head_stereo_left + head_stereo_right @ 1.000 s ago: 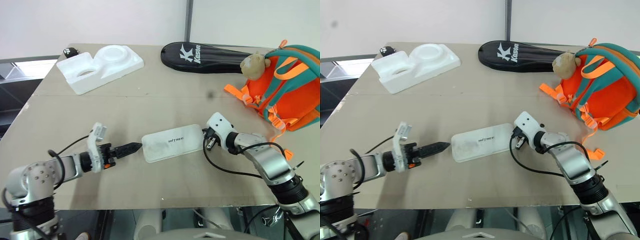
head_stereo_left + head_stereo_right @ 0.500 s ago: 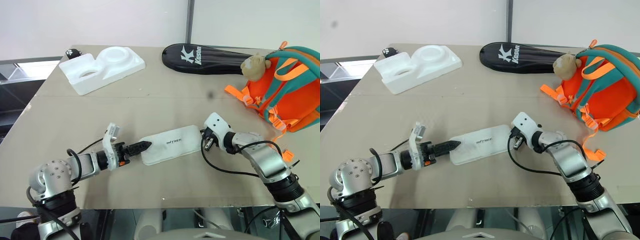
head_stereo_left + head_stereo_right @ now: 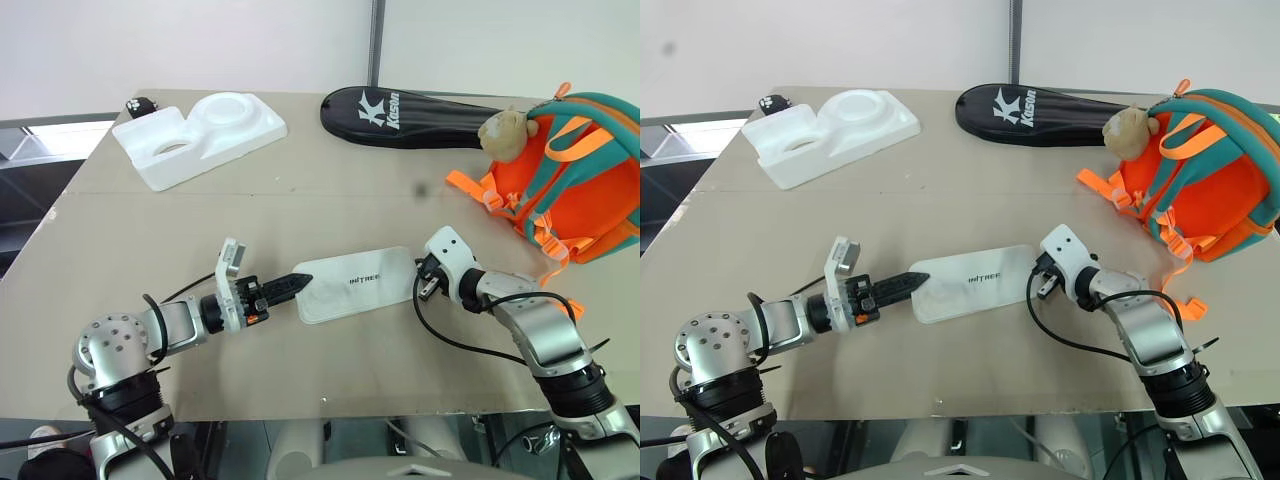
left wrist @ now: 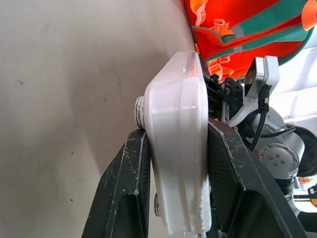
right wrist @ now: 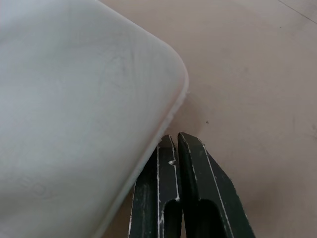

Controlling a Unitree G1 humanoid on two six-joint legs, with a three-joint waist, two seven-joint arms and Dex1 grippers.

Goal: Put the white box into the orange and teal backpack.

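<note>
Lying longways between both arms, the white box (image 3: 355, 284) is pinched at its near end by the left gripper (image 4: 173, 173), while the right gripper (image 5: 179, 148), fingers pressed together, touches its far end, nearer the orange and teal backpack (image 3: 580, 190).

A tan table (image 3: 330, 200) with a faint seam across its width stood against a plain white wall (image 3: 200, 40). A grey vertical post (image 3: 378, 42) divided the wall behind the table's far edge. At the left, beyond the table edge, a bright pale patch (image 3: 60, 138) lay beside dark grey surfaces. Lighting was even.
</note>
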